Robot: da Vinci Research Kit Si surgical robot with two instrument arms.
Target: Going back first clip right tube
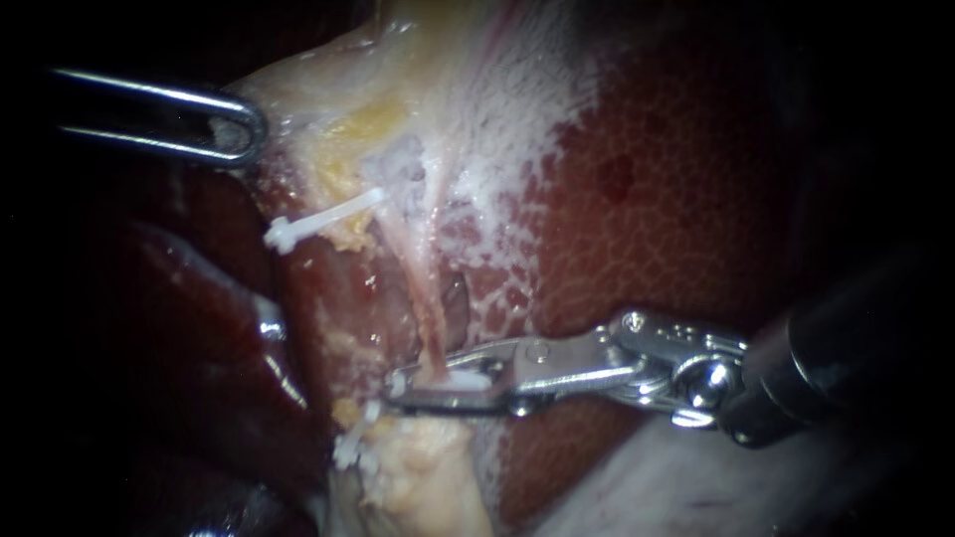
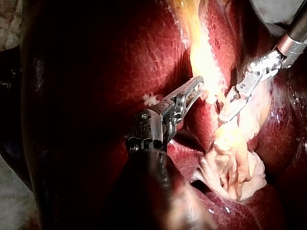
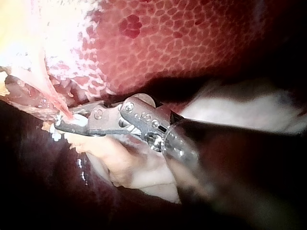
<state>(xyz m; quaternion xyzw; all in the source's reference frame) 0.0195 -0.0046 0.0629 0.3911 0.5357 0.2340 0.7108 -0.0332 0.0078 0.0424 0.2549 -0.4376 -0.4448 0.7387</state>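
A thin pink tube (image 1: 423, 308) runs down from the pale yellow tissue to my right instrument (image 1: 398, 388). Its shaft comes in from the right, and its jaws stand on either side of the tube, shut on a white clip (image 1: 466, 381). The right wrist view shows the same: the right instrument (image 3: 58, 122) has the clip (image 3: 79, 122) between its jaws at the tube's foot. My left instrument (image 1: 244, 129) is at the upper left, its jaws shut on the edge of the yellow tissue (image 1: 298, 109). In its own view the left instrument (image 2: 197, 85) lies against that tissue.
Another white clip (image 1: 323, 219) lies across the tissue left of the tube, and a further one (image 1: 350, 449) sits below my right jaws. Mottled red liver (image 1: 676, 199) fills the right side. Dark liver (image 1: 179, 328) lies at the lower left.
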